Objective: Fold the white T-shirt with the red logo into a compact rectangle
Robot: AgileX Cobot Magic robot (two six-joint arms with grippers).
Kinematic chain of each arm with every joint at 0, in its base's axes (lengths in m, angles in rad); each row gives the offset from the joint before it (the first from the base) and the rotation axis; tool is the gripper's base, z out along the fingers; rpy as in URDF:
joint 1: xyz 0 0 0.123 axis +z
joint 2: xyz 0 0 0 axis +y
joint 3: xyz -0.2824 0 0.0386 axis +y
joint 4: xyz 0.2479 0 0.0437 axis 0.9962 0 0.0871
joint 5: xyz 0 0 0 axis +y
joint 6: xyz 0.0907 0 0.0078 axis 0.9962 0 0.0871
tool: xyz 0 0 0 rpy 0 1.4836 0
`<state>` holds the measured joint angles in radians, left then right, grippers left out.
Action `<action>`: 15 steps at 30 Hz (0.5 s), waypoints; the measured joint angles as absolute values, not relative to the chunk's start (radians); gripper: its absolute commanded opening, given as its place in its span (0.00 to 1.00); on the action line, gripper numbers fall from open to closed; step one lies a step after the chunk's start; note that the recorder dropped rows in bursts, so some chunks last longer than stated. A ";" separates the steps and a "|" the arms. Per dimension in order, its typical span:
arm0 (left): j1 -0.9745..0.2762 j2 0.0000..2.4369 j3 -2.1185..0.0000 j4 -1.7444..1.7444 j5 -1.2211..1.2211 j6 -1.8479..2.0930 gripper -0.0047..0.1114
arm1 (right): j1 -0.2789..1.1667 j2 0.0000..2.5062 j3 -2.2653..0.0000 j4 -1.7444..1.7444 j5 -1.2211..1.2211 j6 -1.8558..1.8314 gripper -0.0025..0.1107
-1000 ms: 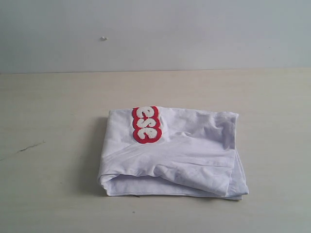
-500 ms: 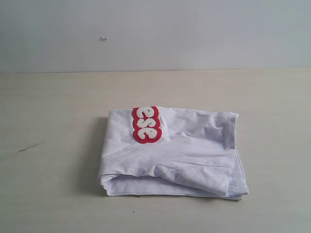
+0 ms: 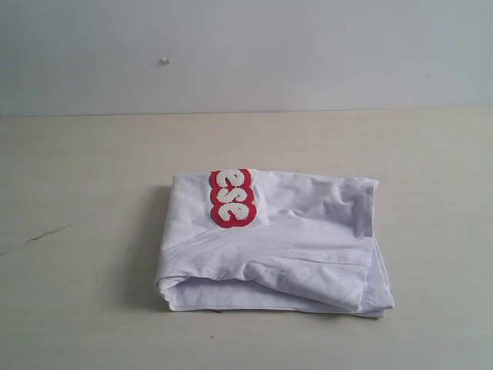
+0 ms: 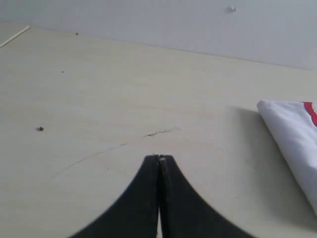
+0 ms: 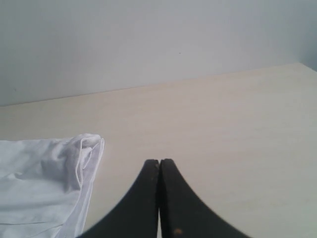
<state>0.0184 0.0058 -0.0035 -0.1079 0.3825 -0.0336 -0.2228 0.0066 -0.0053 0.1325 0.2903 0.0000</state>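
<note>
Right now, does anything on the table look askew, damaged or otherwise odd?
The wrinkled white cotton T-shirt is folded, but its near-right layers splay unevenly, and the red fuzzy logo patch is cut by the far fold, showing only "ese". A thin dark scratch marks the pale wooden table to its left.

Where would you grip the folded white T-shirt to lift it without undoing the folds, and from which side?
Probably the white T-shirt by its left edge, approached from the left of the exterior view: the layers seem to wrap round there, while the near edge and right corner show separate layers.
</note>
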 measured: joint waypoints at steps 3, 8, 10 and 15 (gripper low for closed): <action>0.018 0.006 -0.003 -0.108 0.383 -0.034 0.04 | -0.223 0.007 -0.005 0.133 0.293 0.000 0.02; 0.018 0.006 -0.003 -0.108 0.383 -0.034 0.04 | -0.223 0.007 -0.005 0.129 0.303 0.000 0.02; 0.018 0.006 -0.003 -0.108 0.383 -0.034 0.04 | -0.223 0.007 -0.005 0.127 0.303 0.000 0.02; 0.018 0.006 -0.003 -0.108 0.383 -0.034 0.04 | -0.223 0.007 -0.005 0.125 0.303 0.000 0.02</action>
